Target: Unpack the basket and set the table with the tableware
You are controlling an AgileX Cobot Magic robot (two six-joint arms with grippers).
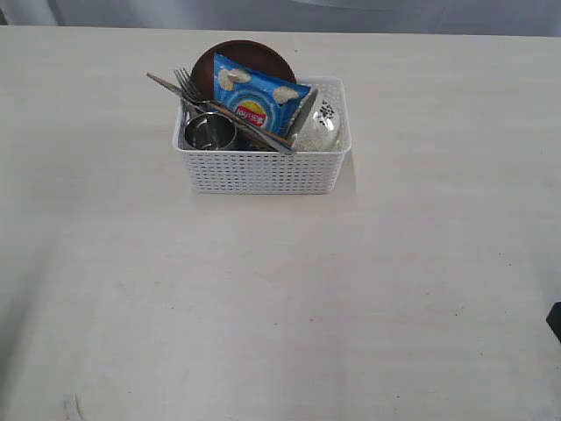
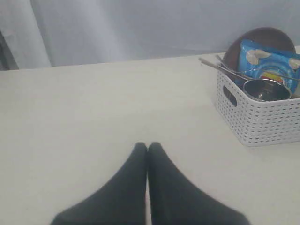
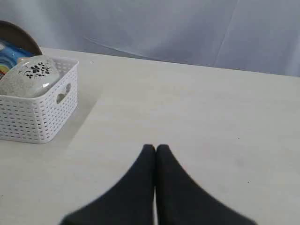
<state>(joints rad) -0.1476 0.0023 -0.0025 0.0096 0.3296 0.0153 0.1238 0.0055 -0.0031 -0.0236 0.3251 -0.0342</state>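
Note:
The white lattice basket (image 1: 263, 167) stands at the back middle of the pale table (image 1: 263, 307). In it are a steel cup (image 1: 210, 132), a fork (image 1: 187, 86) and a knife (image 1: 166, 84) sticking out at the left, and a brown plate (image 1: 250, 51) on edge at the back. A white speckled bowl (image 1: 323, 123) is tilted at the right end. My left gripper (image 2: 147, 146) is shut and empty over bare table, well apart from the basket (image 2: 262, 117). My right gripper (image 3: 155, 148) is also shut and empty, away from the basket (image 3: 33, 117) and bowl (image 3: 30, 75).
A blue chip bag (image 1: 263, 101) leans against the plate across the tableware in the basket. A dark piece of the right arm (image 1: 555, 320) shows at the right edge. A grey curtain hangs behind the table's far edge.

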